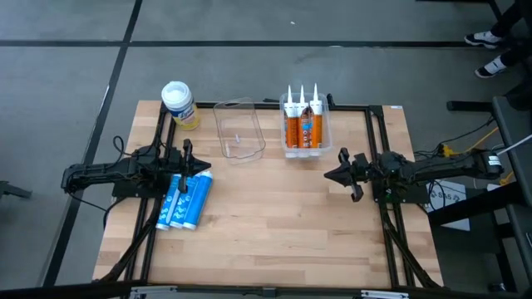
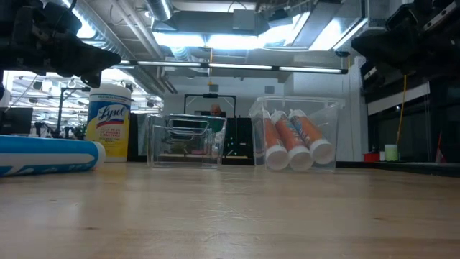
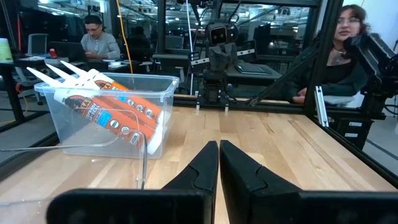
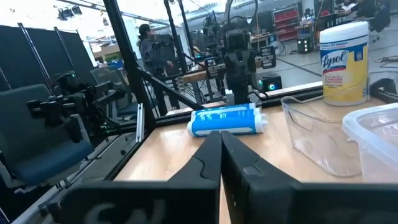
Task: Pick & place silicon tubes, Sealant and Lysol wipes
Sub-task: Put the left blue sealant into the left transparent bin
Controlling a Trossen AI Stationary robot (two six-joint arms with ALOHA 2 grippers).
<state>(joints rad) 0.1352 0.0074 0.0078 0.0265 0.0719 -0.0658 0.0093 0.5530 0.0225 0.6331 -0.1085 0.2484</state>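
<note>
The yellow Lysol wipes canister [image 1: 179, 105] [image 2: 108, 122] [image 4: 344, 62] stands upright on its base at the far left of the table. Three blue tubes with white caps [image 1: 184, 199] [image 4: 227, 119] lie side by side on the wood at the left. Three orange sealant tubes [image 1: 303, 124] [image 3: 118, 109] lie slanted in a clear bin [image 1: 324, 137] at the far middle. My left gripper [image 1: 199, 162] [image 3: 219, 146] is shut and hovers level over the blue tubes' far ends. My right gripper [image 1: 332, 174] [image 4: 221, 138] is shut at the right, pointing toward the blue tubes, with nothing in it.
An empty clear bin [image 1: 239, 131] [image 2: 185, 140] stands between the canister and the sealant bin. Black frame rails [image 1: 378, 166] run along the table's left, right and far sides. Bare wood [image 1: 274, 224] spreads over the middle and near part. People sit beyond the table.
</note>
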